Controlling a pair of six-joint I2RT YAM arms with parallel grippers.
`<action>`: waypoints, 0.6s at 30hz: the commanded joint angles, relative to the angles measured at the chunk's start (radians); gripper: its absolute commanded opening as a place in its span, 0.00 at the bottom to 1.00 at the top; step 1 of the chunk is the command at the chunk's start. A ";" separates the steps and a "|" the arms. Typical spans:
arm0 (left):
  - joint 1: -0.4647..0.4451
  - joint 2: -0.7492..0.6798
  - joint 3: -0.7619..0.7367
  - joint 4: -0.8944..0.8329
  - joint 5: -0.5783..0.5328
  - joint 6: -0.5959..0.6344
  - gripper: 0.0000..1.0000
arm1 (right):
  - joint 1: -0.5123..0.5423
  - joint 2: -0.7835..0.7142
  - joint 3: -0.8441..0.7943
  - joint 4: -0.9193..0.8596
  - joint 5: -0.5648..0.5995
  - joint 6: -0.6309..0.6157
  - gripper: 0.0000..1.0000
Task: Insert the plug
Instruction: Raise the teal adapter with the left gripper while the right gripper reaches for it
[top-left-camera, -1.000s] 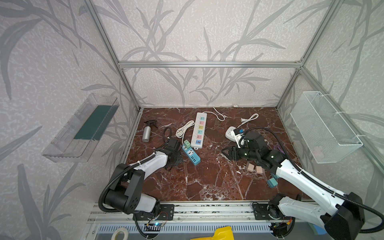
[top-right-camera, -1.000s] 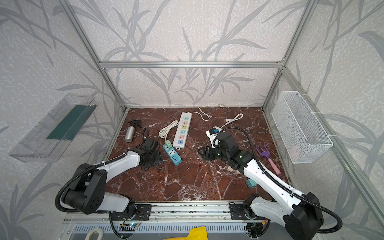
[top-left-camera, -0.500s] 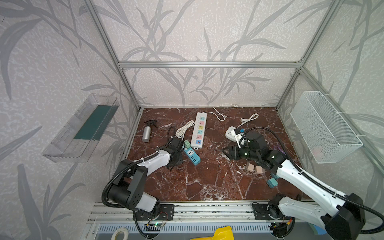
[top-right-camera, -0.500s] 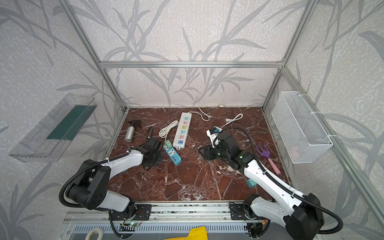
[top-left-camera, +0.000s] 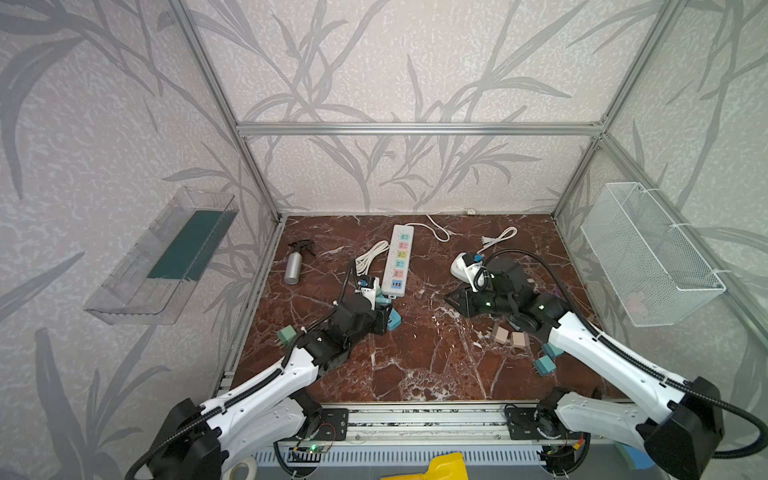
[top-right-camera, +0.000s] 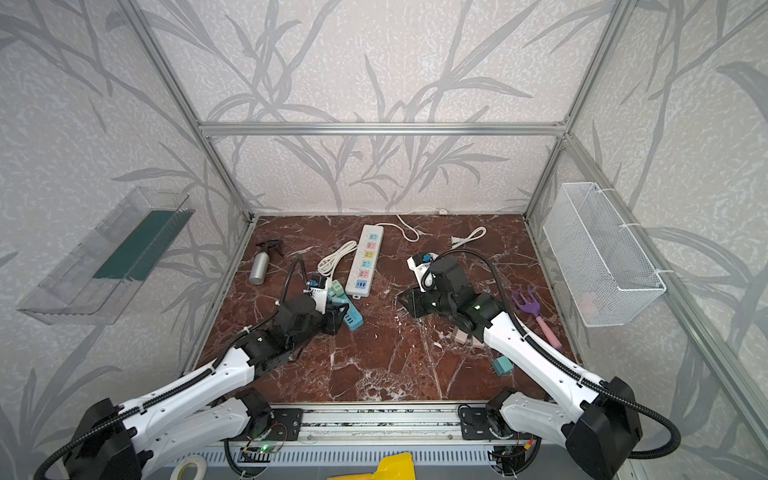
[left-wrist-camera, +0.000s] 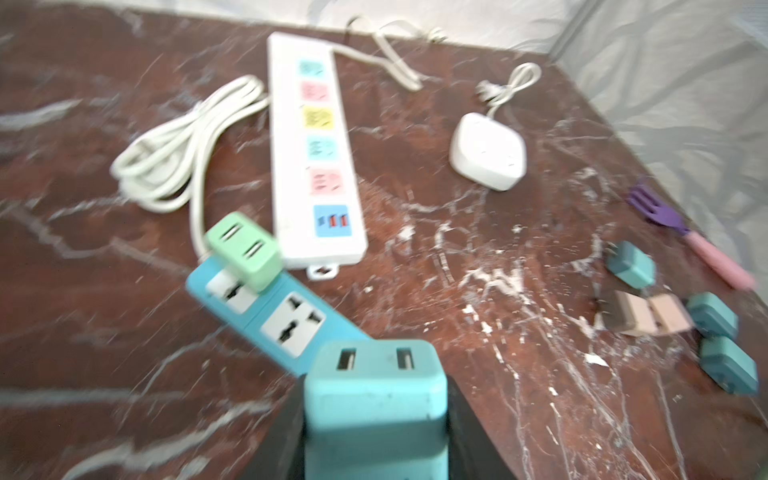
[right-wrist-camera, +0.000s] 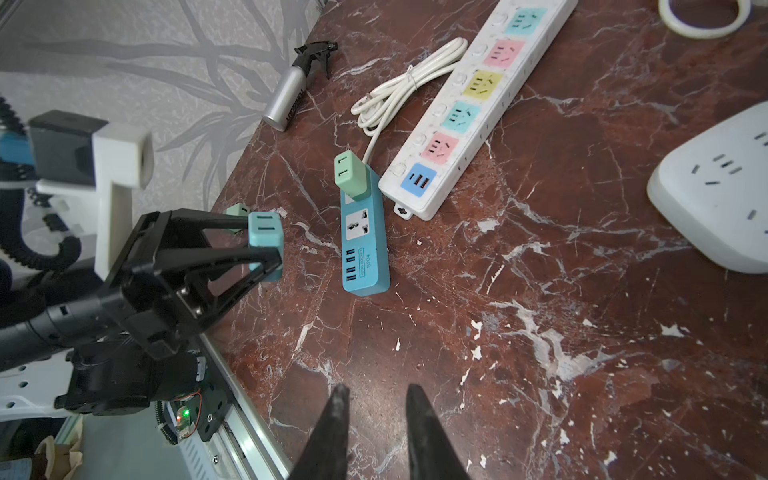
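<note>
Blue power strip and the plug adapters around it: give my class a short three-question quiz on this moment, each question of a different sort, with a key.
1. True or false: the left tool grips the teal two-slot plug adapter.
2. Which thing sits on an end socket of the blue plastic power strip? A. light green two-slot adapter B. black laptop charger C. red lamp plug
3. Fill in: on the blue plastic power strip, ___ universal socket shows fully free.
Key: 1 true; 2 A; 3 one.
</note>
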 joint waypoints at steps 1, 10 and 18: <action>-0.079 0.030 -0.070 0.386 -0.007 0.210 0.00 | 0.061 0.036 0.083 -0.056 -0.002 -0.037 0.25; -0.171 0.139 -0.059 0.500 0.034 0.402 0.00 | 0.163 0.144 0.208 -0.140 -0.007 -0.070 0.52; -0.190 0.118 -0.077 0.499 0.036 0.432 0.00 | 0.166 0.224 0.237 -0.136 0.001 -0.067 0.54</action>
